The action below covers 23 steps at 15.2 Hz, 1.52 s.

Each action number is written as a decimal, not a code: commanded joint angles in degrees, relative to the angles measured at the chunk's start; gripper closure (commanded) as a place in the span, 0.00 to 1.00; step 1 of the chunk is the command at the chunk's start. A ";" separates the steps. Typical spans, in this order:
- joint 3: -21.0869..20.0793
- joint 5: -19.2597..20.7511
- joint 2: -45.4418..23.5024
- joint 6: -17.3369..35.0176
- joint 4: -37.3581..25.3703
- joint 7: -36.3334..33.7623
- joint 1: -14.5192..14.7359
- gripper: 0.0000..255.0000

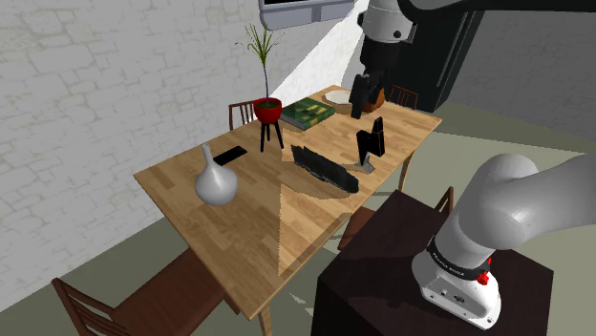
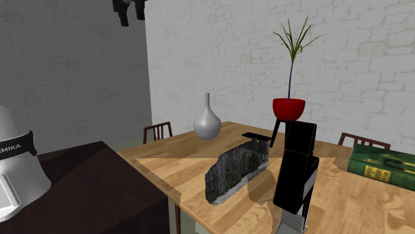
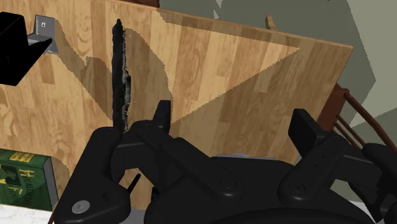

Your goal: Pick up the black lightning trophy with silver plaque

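The black lightning trophy (image 1: 372, 141) stands upright on its silver base, at the edge of the wooden worktop (image 1: 239, 234) on the shoulder view's right. A dark, rough slab (image 1: 323, 172) lies near it on its left. The gripper (image 1: 363, 101) hangs well above the worktop's near end, its fingers (image 3: 304, 127) spread wide, clasping nothing. A green book (image 1: 308, 113), a red potted plant (image 1: 267, 110) and a grey vase (image 1: 216, 179) stand farther left.
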<state>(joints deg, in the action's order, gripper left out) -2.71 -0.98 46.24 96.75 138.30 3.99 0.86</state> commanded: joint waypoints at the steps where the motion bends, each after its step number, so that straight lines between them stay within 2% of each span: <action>1: 0.00 0.00 0.00 0.00 0.00 0.00 0.00 0.00; 8: 7.34 4.29 -5.41 8.95 4.05 8.24 -2.71 0.00; 14: 13.63 6.97 -13.25 17.04 4.58 15.26 -4.74 0.00; 19: 18.83 7.71 -21.72 23.58 2.87 21.36 -5.74 0.00; 23: 22.82 6.70 -29.51 28.32 0.13 26.77 -6.05 0.00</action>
<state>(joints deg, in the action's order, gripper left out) 19.05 6.07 18.91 123.54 139.04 29.26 -5.14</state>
